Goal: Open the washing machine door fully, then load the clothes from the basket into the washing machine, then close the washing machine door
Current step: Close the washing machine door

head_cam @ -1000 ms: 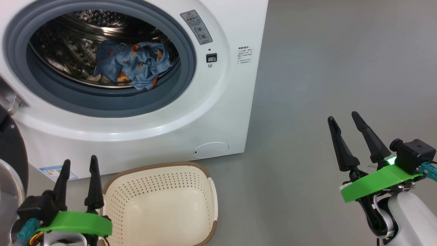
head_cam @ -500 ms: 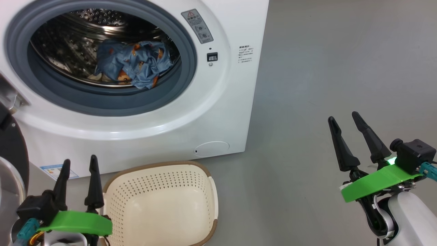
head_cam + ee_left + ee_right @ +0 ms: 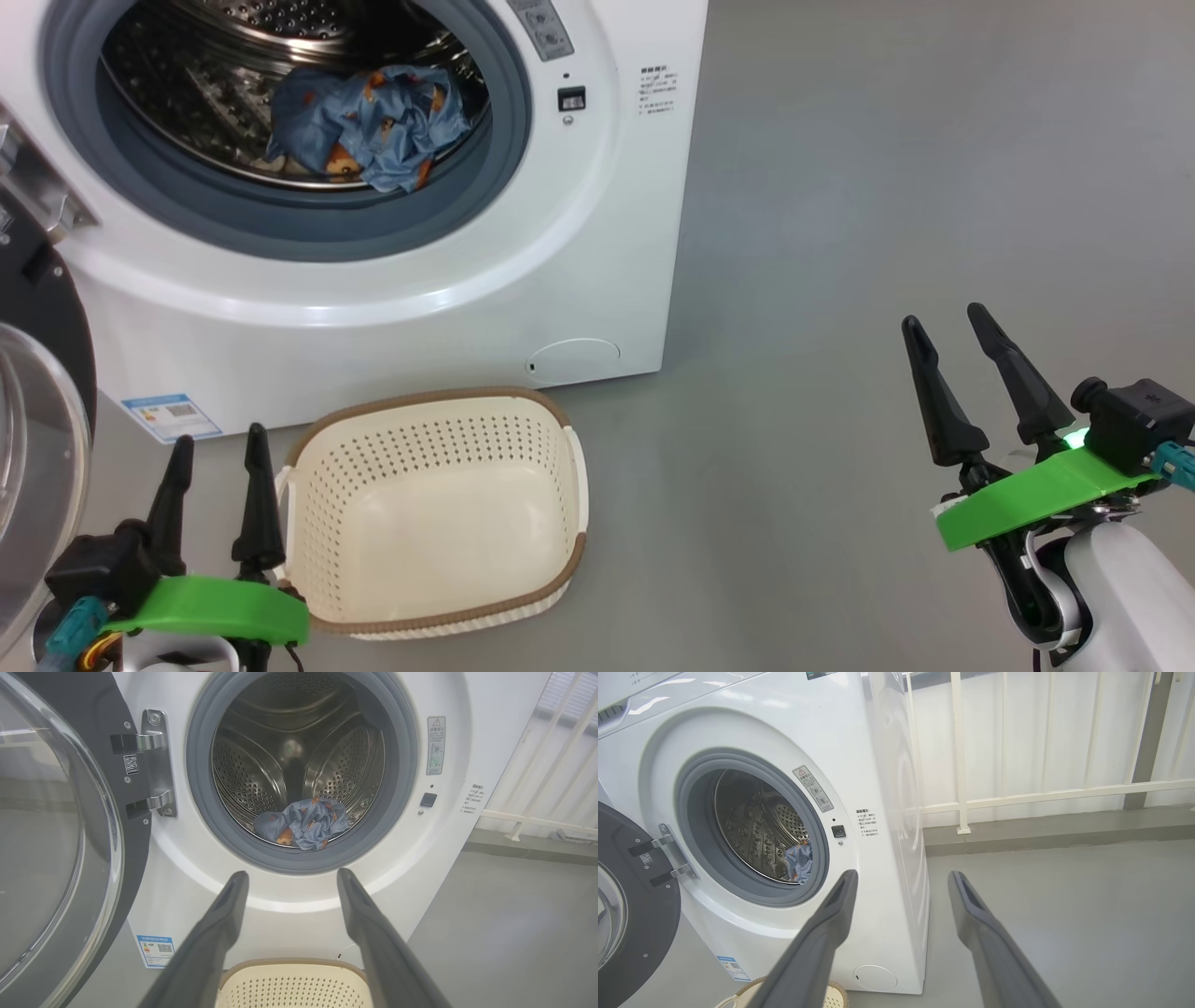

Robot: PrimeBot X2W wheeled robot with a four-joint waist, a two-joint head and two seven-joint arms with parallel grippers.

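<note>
The left gripper (image 3: 219,435) hovers low at the near left with its two dark fingers spread wide and nothing between them, just beside the left handle of the basket (image 3: 429,394). The right gripper (image 3: 943,315) is equally wide and empty. It hangs at the near right over bare grey floor (image 3: 840,187), well apart from the washing machine (image 3: 597,233), probably parked there to keep out of the way.

The basket sits on the floor just in front of the machine, below the opening, which keeps the lift into the drum (image 3: 205,103) short. It is empty. The light blue garment (image 3: 369,121) with orange prints lies crumpled at the drum's lower front, just behind the grey gasket (image 3: 280,229). A pale scrap shows under its left edge and may be the cream garment, though it is too small to be sure.

The washing machine door (image 3: 51,317) is swung out to the far left on its hinge (image 3: 156,760), leaving the mouth unobstructed. Loading looks finished, so closing the door appears to be what remains. The left gripper is the nearer one to the door. Any cloth lying close to the gasket could get pinched.
</note>
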